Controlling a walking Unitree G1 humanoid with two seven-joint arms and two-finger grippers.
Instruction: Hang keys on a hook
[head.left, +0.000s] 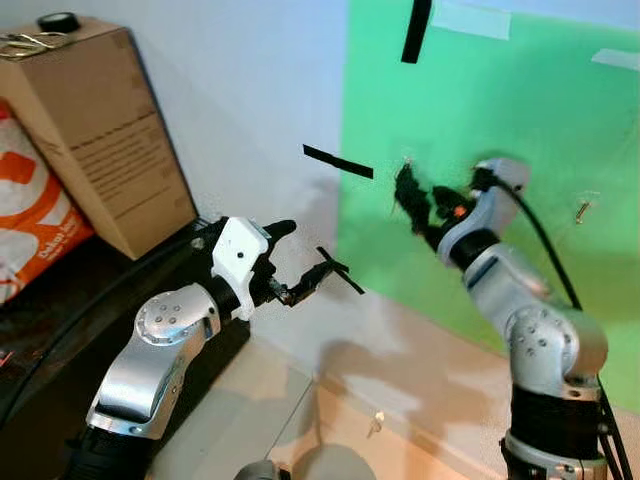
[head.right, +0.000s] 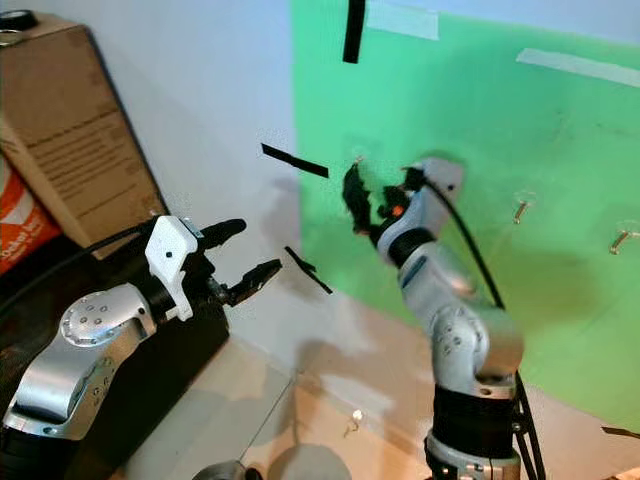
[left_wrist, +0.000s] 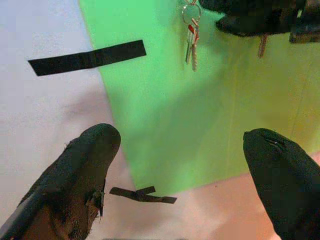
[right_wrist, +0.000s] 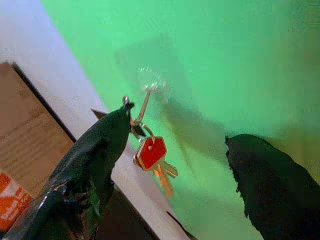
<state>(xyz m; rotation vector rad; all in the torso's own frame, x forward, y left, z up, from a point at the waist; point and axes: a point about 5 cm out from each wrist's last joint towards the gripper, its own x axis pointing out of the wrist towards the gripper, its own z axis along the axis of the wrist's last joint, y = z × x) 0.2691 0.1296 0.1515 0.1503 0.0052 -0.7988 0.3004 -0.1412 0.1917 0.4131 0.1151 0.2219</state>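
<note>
— Left gripper (head.left: 300, 262) idles near, fingers spread. Where are the keys (right_wrist: 152, 155)?
— On the far green board (head.left: 480, 120), ring over a clear hook (right_wrist: 150, 82); right gripper (right_wrist: 175, 165) is spread, one finger touching the ring.
— Risk?
— Retreating, that finger may drag them off.

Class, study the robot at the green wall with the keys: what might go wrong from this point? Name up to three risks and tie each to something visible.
1. The keys hang by their ring from a small clear hook, and one finger of the open right gripper seems to touch the ring; pulling away might drag them off.
2. The hook looks faint against the green sheet, so its hold is hard to judge.
</note>
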